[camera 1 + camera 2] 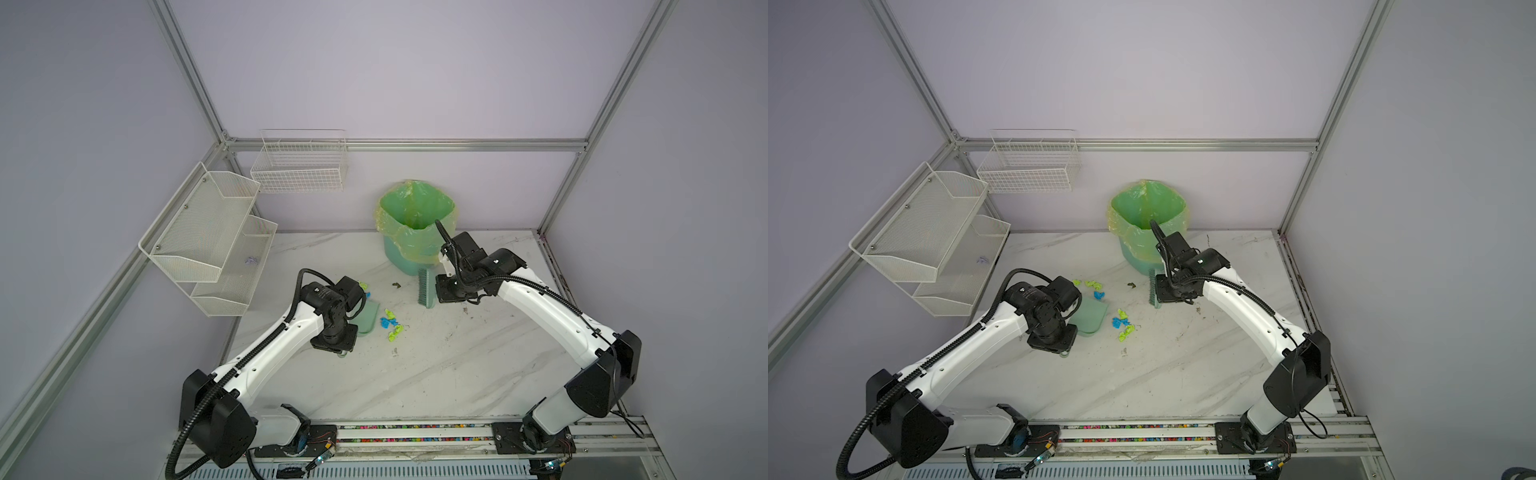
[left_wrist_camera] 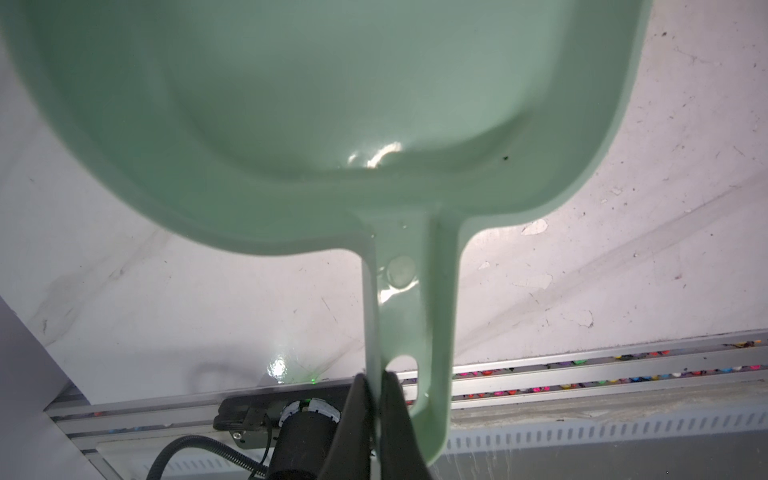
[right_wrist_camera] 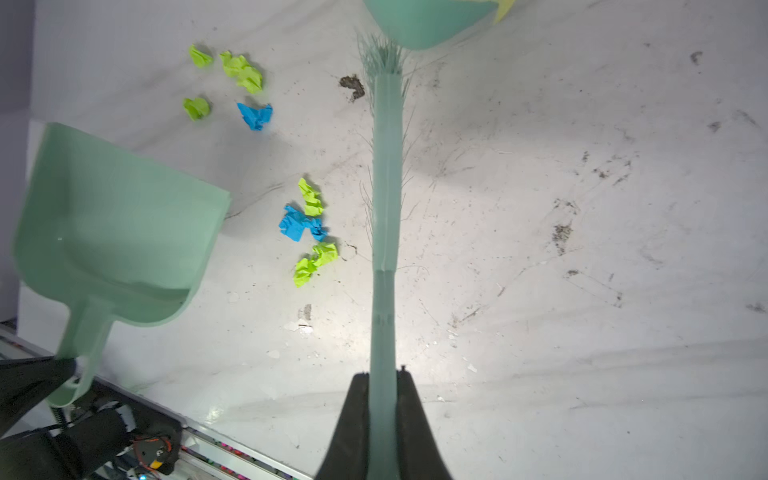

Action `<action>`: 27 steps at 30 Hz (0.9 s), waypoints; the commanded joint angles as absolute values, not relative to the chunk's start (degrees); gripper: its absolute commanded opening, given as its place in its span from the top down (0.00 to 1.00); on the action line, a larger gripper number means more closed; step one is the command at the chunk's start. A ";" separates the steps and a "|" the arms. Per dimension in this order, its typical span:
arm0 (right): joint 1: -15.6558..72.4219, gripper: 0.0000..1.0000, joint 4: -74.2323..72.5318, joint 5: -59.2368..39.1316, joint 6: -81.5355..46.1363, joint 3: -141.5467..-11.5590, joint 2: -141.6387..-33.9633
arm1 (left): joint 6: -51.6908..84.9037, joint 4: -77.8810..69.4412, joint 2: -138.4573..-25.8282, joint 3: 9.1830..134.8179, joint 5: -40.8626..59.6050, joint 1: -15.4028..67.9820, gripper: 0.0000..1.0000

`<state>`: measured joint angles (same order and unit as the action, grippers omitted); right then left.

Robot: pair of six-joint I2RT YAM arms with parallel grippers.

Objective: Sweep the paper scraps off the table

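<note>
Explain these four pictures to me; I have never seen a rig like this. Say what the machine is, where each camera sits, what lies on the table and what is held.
The machine is two white robot arms mounted at a marble-look table, each ending in a two-fingered gripper. Two pictures look down from one overhead twin-lens camera; the other two come from cameras on the arms' wrists. The left gripper is shut on the handle of an empty pale green dustpan. The right gripper is shut on a matching brush. Blue and yellow-green paper scraps lie on the table between them. A lined bin stands at the back.
</note>
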<state>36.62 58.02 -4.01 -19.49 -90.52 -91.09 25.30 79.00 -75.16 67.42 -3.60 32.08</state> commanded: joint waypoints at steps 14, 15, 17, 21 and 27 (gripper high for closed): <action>36.30 1.00 61.86 -1.63 -12.90 -89.04 -91.68 | 39.25 71.62 -73.72 52.64 -1.93 42.16 1.00; 36.30 1.00 61.55 -1.96 -12.72 -88.90 -91.74 | 39.45 71.12 -73.82 52.73 -2.02 42.43 1.00; 36.30 1.00 60.98 -2.84 -12.44 -88.50 -91.93 | 39.85 70.21 -74.38 53.15 -2.09 42.73 1.00; 36.44 1.00 60.03 -3.96 -12.15 -87.89 -92.67 | 39.38 68.59 -77.04 53.43 -1.07 43.17 1.00; 37.56 1.00 59.68 -4.48 -11.91 -88.67 -94.54 | 37.94 69.42 -79.44 54.82 1.31 43.85 1.00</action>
<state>36.95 59.70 -4.08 -13.15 -88.47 -93.71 38.35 69.45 -80.07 54.11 -0.27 43.46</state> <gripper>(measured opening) 0.111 0.049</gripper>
